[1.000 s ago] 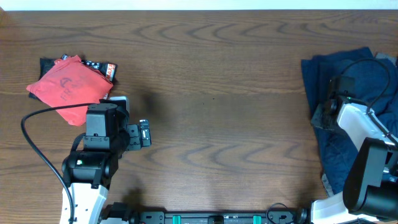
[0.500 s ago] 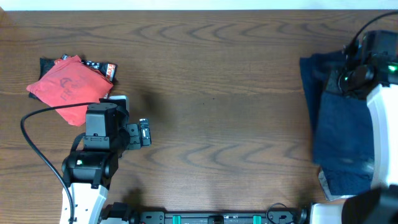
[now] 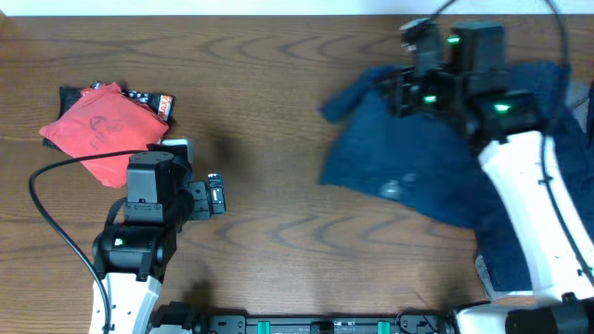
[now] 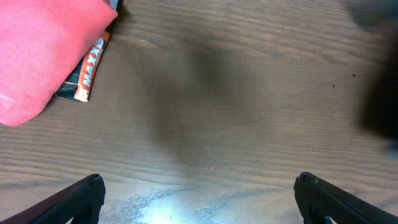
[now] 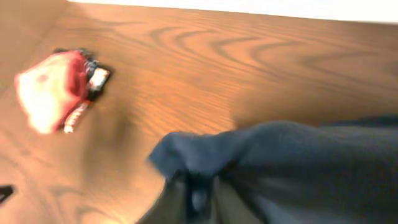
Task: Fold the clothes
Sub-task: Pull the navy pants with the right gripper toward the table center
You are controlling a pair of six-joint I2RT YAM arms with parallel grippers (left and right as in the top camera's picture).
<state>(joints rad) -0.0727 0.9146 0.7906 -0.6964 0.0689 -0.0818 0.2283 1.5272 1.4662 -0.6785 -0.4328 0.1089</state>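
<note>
A dark navy-blue garment (image 3: 399, 158) is lifted and stretched out over the right half of the table, its far corner held by my right gripper (image 3: 401, 88), which is starting to open near the table's back edge. In the right wrist view the blue cloth (image 5: 280, 155) bunches between the blurred jaws (image 5: 198, 193). More dark blue cloth (image 3: 506, 250) lies along the right edge under the arm. My left gripper (image 4: 199, 199) is open and empty over bare wood at the front left; it also shows in the overhead view (image 3: 215, 195).
A red pouch (image 3: 97, 125) lies on dark snack packets (image 3: 153, 100) at the back left; both show in the left wrist view, the red pouch (image 4: 43, 50) and a snack packet (image 4: 87, 71). The red pouch (image 5: 53, 87) shows blurred in the right wrist view.
My right arm swung from the right edge to the back and then left, pulling the navy garment out across the table. The left arm has not moved.
</note>
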